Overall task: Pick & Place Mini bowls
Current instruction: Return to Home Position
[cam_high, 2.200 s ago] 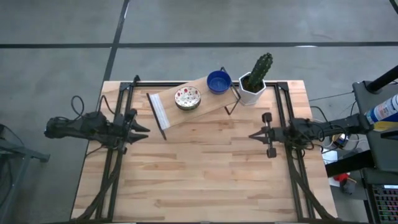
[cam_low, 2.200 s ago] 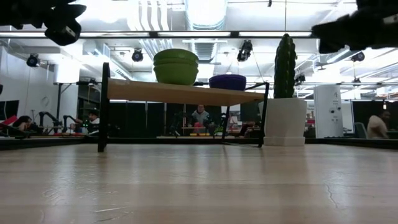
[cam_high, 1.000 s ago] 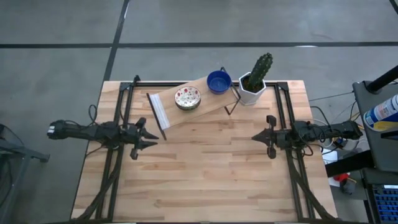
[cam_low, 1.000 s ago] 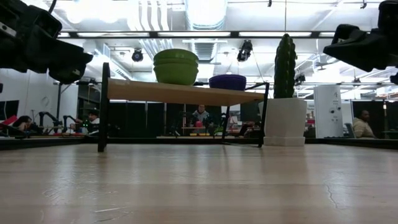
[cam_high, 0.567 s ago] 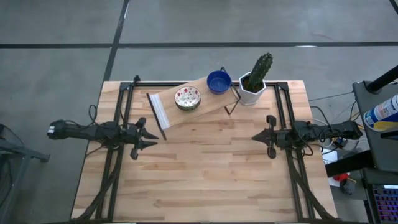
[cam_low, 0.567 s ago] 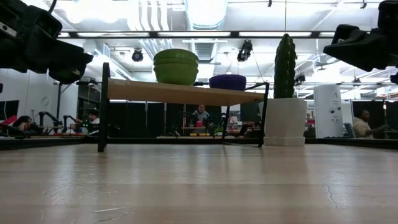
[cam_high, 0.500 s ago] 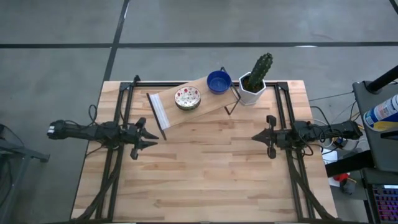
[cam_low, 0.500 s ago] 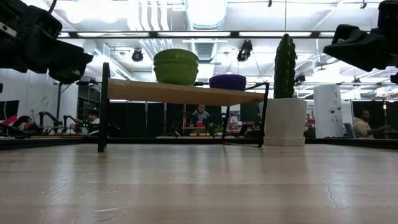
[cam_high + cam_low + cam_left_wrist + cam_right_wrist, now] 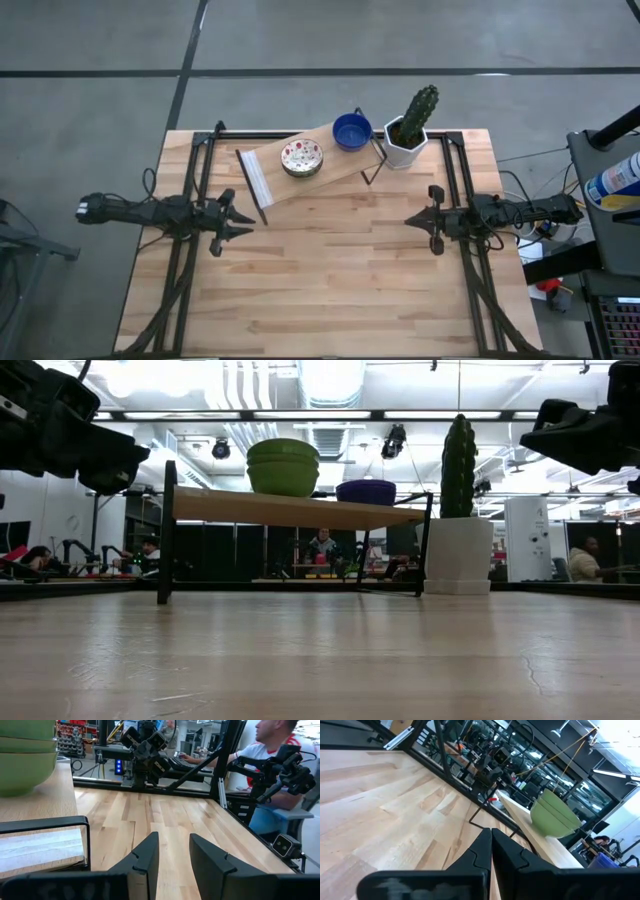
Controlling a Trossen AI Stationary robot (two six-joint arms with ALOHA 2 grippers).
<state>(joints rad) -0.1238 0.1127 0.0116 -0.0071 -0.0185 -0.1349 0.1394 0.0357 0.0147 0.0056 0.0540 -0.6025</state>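
Homing | patterned stack (image 9: 301, 157) and blue stack (image 9: 351, 131) on shelf (image 9: 335, 158), well apart from both jaws | left jaws parted, empty, nearer patterned stack | right jaws closed, empty, nearer blue stack

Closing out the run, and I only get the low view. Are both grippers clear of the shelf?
Observer: Yes. From above, the left gripper hangs over the table's left side and the right gripper over its right, both apart from the shelf.
Operator: Is either one carrying a bowl?
Observer: No. The wrist views show the left fingers parted around nothing and the right fingers pressed together, empty.
Operator: My stack on the shelf looks green.
Observer: From above, its top bowl is cream inside with red and green speckles.
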